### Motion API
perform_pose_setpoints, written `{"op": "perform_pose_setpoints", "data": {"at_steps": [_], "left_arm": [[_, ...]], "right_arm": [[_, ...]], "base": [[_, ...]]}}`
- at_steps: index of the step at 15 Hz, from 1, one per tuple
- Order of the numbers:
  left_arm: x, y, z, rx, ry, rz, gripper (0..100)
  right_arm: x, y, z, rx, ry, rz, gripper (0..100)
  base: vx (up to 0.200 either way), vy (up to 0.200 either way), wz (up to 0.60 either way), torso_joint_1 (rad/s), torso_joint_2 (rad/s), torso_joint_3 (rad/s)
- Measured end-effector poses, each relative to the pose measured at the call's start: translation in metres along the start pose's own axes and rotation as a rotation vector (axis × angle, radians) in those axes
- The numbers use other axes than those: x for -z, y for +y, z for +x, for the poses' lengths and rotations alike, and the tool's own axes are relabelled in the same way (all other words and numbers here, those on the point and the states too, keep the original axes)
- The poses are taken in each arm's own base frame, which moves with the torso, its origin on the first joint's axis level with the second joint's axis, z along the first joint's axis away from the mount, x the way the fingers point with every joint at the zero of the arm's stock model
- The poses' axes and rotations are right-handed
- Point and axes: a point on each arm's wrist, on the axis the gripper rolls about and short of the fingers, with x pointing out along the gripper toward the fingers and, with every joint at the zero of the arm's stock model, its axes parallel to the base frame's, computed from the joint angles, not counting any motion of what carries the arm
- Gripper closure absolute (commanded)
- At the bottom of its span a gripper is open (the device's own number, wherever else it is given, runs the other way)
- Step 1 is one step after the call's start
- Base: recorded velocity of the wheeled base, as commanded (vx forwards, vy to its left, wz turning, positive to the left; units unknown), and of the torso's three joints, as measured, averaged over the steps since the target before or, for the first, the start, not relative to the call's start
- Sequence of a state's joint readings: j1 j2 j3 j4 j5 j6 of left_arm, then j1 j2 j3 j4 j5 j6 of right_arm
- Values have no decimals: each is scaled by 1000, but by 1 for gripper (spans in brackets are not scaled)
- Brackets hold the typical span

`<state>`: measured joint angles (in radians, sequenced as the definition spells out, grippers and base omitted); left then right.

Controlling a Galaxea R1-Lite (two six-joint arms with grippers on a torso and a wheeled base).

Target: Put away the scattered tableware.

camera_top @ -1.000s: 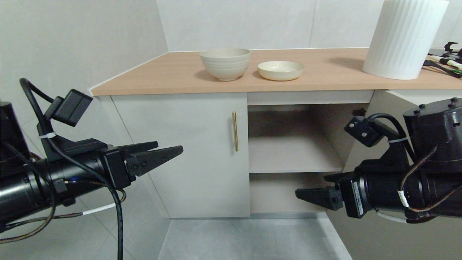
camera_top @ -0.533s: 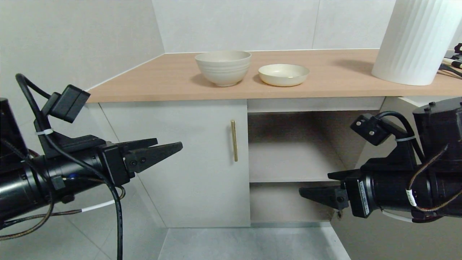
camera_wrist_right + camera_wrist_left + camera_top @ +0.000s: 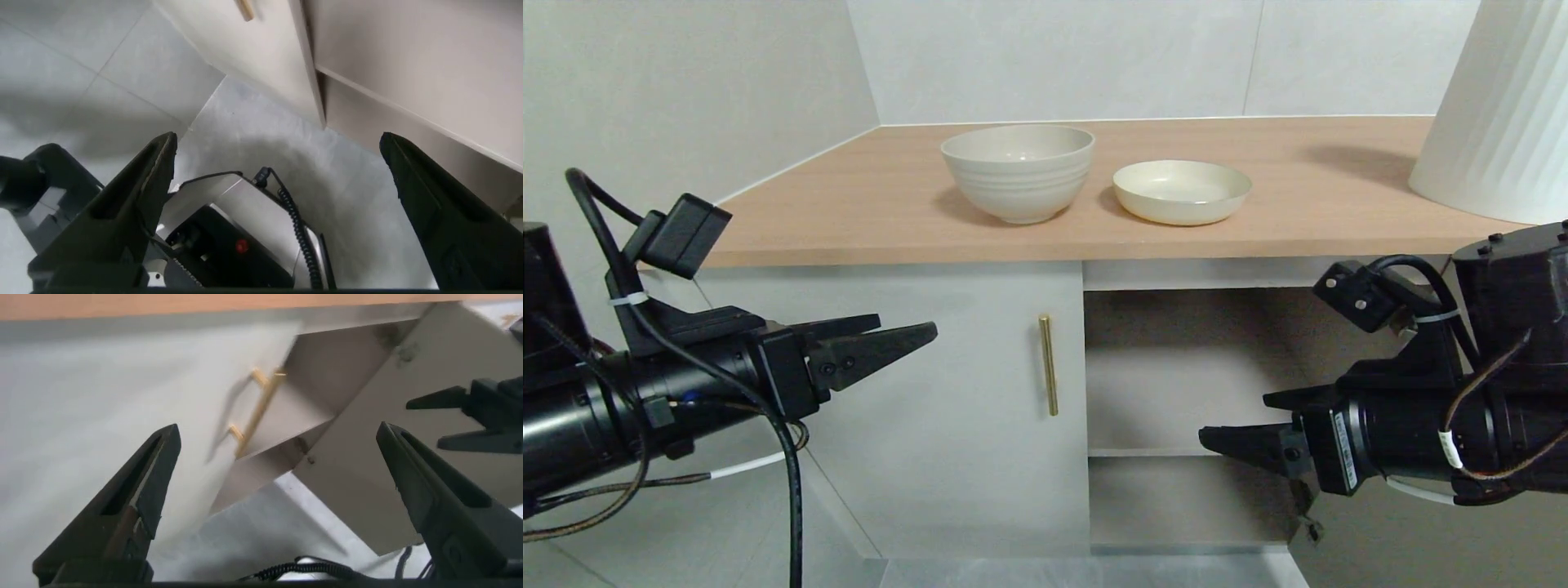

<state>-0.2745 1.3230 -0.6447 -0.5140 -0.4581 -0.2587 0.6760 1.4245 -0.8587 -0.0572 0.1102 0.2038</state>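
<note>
Change: our head view has shifted, so the wooden countertop (image 3: pixel 849 212) now shows lower and larger. We read no move of the tableware on it, and both arms keep their places.
Left tool: our left gripper (image 3: pixel 907 325) has its fingers spread wide with nothing between them. It hangs before the closed grey cabinet door (image 3: pixel 931 425), below counter level.
Right tool: our right gripper (image 3: pixel 1233 420) is likewise spread and holds nothing, before the open cabinet bay (image 3: pixel 1176 384).
Bowl: the deep beige ribbed ceramic bowl (image 3: pixel 1018 171) stands upright on the countertop at 1 o'clock from our left gripper, the nearer one.
Dish: the shallow cream ceramic dish (image 3: pixel 1181 191) sits just beside the bowl at its 3 o'clock, not touching, almost at 12 o'clock from our right gripper.
Axis: both pieces are round, so we judge any side of the rim will serve.
Edges: the countertop's front edge lies between each gripper and its piece, so we would rise past it first.
Room: the widest gap runs from the dish to the tall white ribbed vessel (image 3: pixel 1503 122) at 3 o'clock.
</note>
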Motion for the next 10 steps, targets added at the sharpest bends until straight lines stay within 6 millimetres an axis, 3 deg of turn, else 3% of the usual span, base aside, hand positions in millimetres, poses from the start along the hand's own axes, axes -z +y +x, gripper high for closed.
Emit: {"op": "perform_pose_setpoints", "data": {"at_steps": [4, 7, 10], "left_arm": [[0, 0, -1, 1, -1, 1, 0], [0, 0, 0, 5, 3, -2, 0], [1, 1, 0, 0, 6, -5, 0]], "right_arm": [[0, 0, 0, 0, -3, 0, 0], [-2, 0, 0, -2, -10, -1, 0], [-1, -1, 1, 3, -7, 1, 0]], "base": [[0, 0, 0, 8, -29, -20], [0, 0, 0, 46, -242, -246], [0, 0, 0, 175, -492, -303]]}}
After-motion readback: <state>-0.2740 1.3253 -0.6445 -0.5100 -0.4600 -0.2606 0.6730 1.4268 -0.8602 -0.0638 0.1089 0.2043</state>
